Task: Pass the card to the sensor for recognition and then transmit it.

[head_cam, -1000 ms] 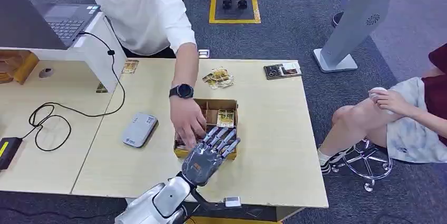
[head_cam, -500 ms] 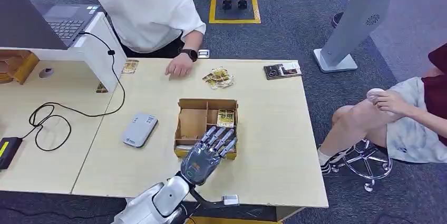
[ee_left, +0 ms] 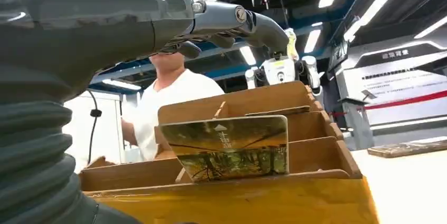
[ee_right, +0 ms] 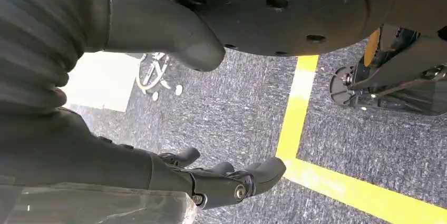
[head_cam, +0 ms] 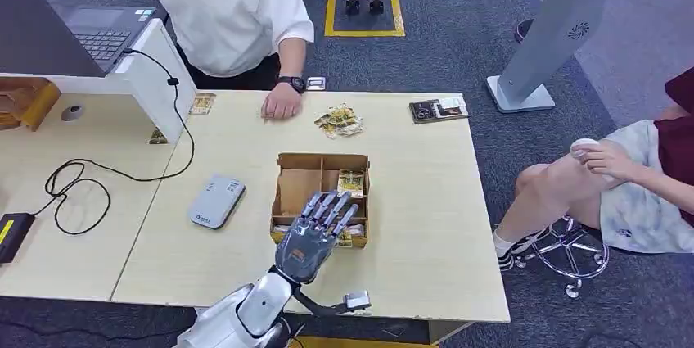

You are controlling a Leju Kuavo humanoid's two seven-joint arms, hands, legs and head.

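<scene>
hand (head_cam: 315, 235) above box (head_cam: 320, 198) near edge

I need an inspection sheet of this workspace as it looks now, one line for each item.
Surface: pale wooden table, joined to a second one on the left.
Job's things: cardboard box with dividers; a card stands upright in its near compartment; grey card reader left of the box.
Clutter: card pile, dark booklet.
Hands: left hand open above the box; right hand hangs over the floor, holding nothing.
Cables: black cable looped on the left table.
Surroundings: a person's hand on the far edge; seated person at right.
</scene>
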